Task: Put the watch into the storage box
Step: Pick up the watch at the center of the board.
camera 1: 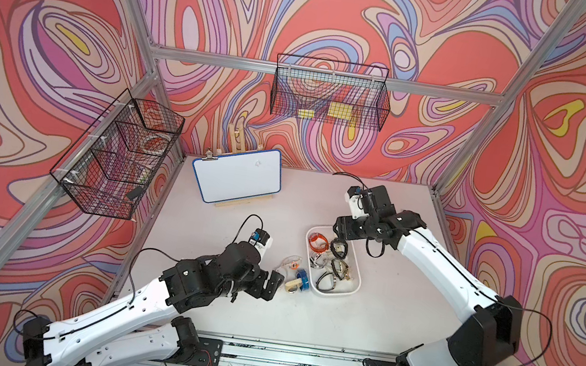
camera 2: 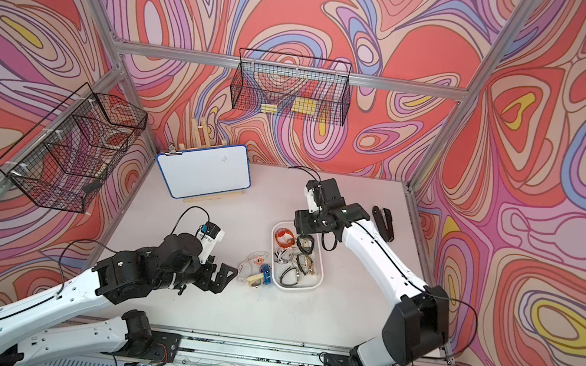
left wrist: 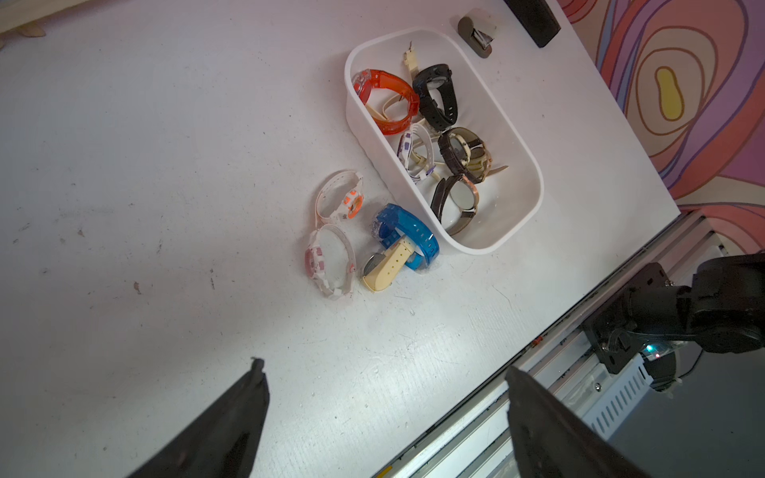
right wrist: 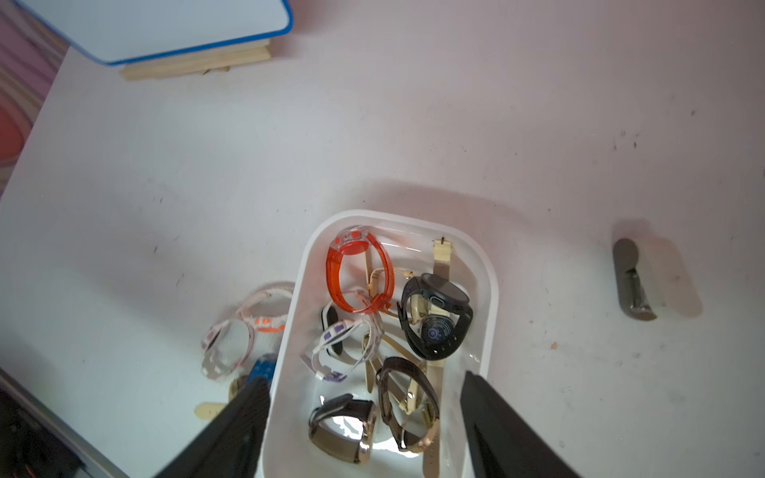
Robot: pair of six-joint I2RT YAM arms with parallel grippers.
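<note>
Beside the storage box [left wrist: 513, 136] lie four watches [left wrist: 414, 227]; left tool [left wrist: 384, 366], right tool [right wrist: 365, 378] both gape empty.

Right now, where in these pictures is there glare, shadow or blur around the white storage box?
Right wrist view: glare on the floor of the white rounded plastic storage box beside the brown leather-strap watch; a soft shadow on the grey-white table beyond it; the right gripper has blurred black fingers. Left wrist view: the left gripper looks dark and unfocused, while the box is sharp.
</note>
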